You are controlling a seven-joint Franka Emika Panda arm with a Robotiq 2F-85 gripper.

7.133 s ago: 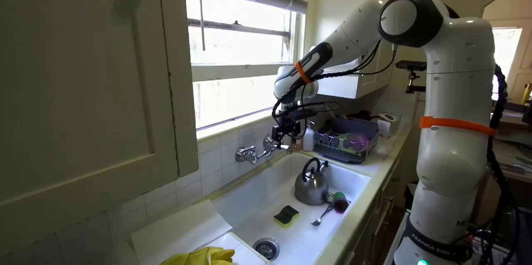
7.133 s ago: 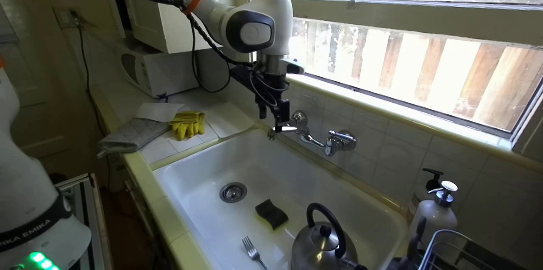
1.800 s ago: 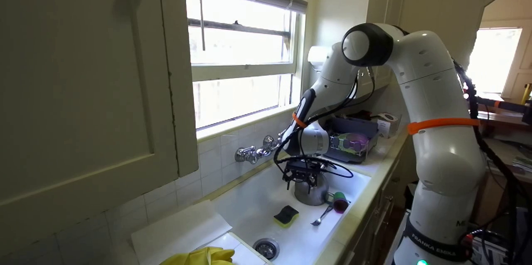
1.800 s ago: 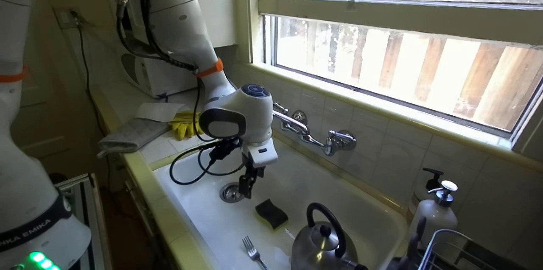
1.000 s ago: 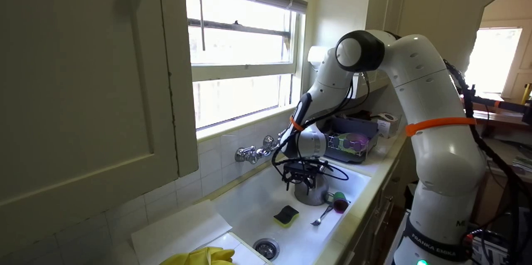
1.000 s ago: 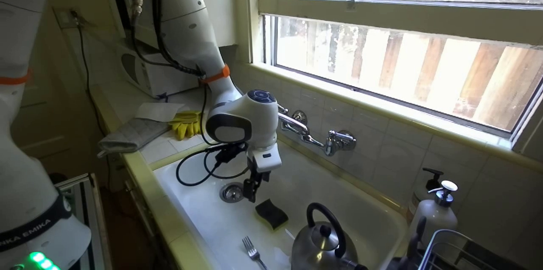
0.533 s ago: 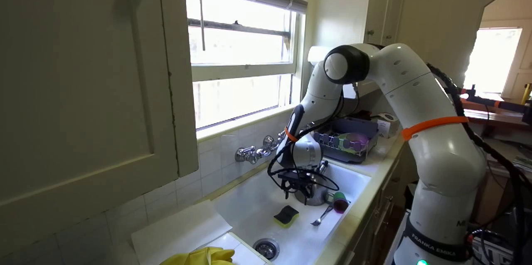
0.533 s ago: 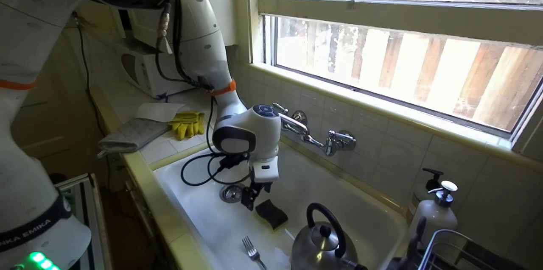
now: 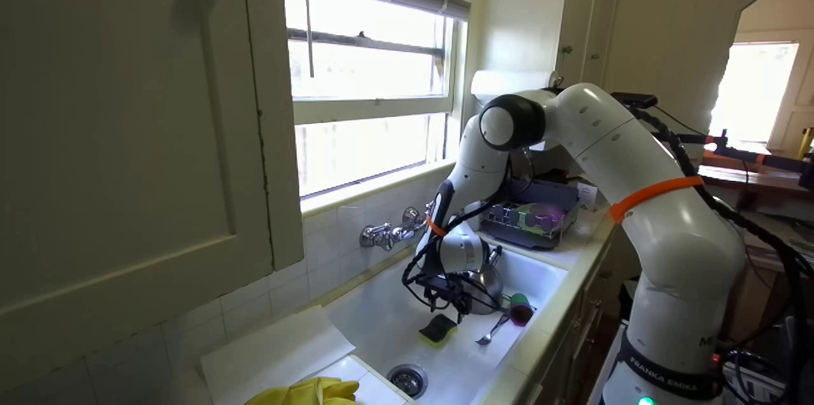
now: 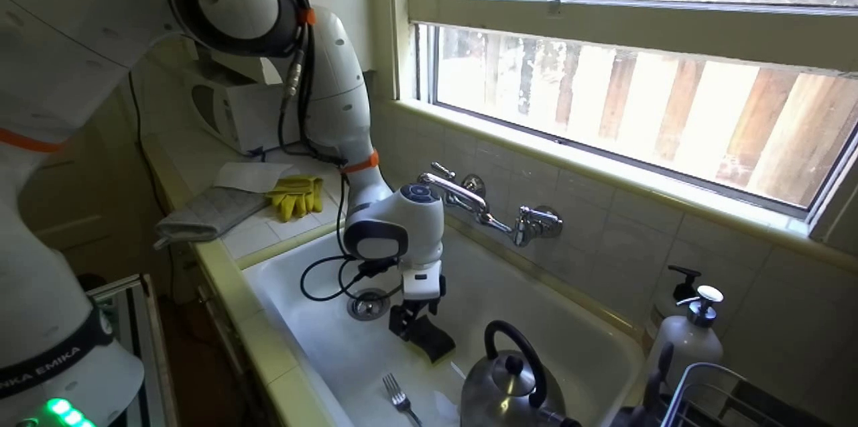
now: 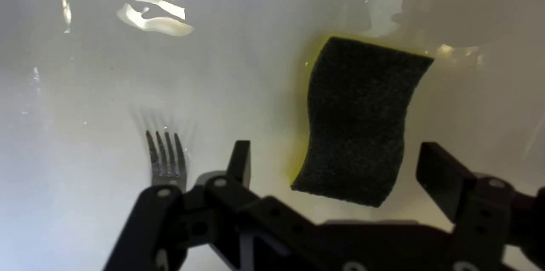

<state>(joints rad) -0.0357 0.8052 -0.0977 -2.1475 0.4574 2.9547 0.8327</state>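
White sink (image 11: 238, 75) | dark-topped sponge (image 11: 359, 122) below spread, empty jaws; fork (image 11: 168, 175) outside them | likely light, soft, maybe slick if wet | best pinched mid-length across long sides

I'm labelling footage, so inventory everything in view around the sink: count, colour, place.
Sink: one, white, under window
Fork, kettle, drain: one each, mostly silver, in sink
Sponge: one, black and yellow, in sink
Cup: seemingly one, green and purplish, in sink
Faucet: one, chrome, wall
Dispensers: two, one white, beside sink
Dish rack: one, grey, beside sink
Gloves: count unclear, yellow, counter
Quilted cloth: one, grey, counter
Sheets: at least one, white, counter
Arm: one, white, over sink
Gripper: one, black, open above sponge
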